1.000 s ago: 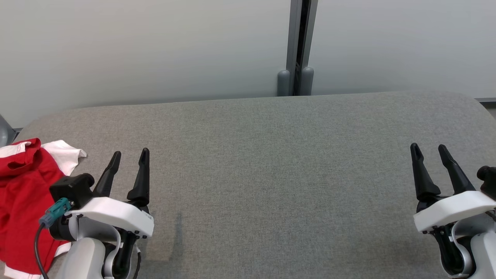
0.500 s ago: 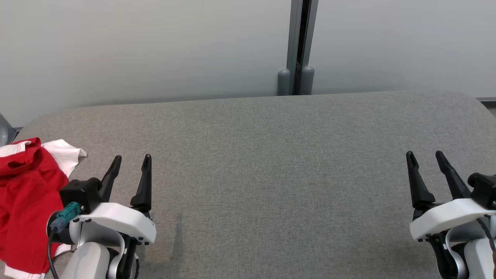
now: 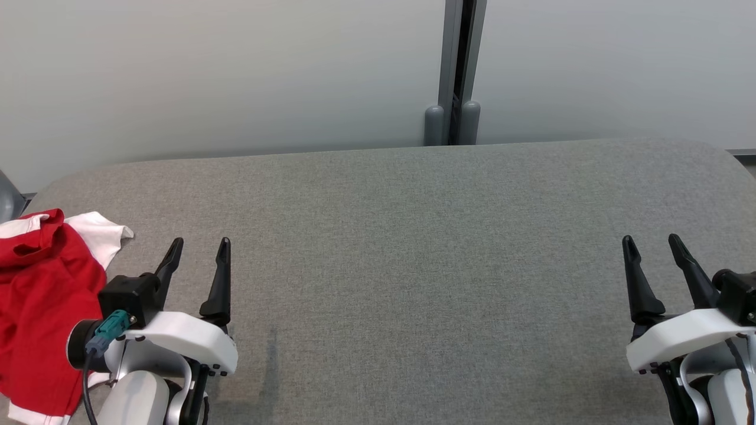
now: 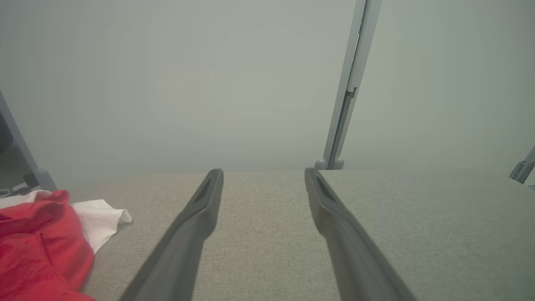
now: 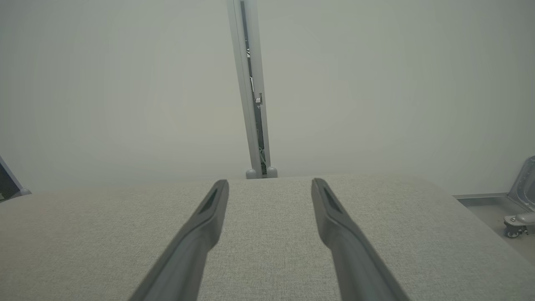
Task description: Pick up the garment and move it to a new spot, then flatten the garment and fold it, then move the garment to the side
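Item: crumpled red-and-white fabric garment (image 3: pixel 35 307), lay at left edge of grey fabric-covered worktop (image 3: pixel 413 236), just beside my left gripper (image 3: pixel 200 243), untouched. My right gripper (image 3: pixel 650 239) at right edge. Both: fingers spread, empty.

A grey fabric-covered table (image 3: pixel 413 236) spread across the head view, its woven cloth flat and unwrinkled. Its far edge, at twelve o'clock, ran along a pale wall, and the far corners at ten and two o'clock were rounded. One red garment (image 3: pixel 35 307) with white trim lay directly on it at about eight to nine o'clock, crumpled into loose folds at the table's left end and cut off by the frame. A white part of it pointed toward three o'clock. A faint darker streak (image 3: pixel 272 354) marked the cloth at about seven o'clock. Whether the garment hung over the table's edge could not be told.
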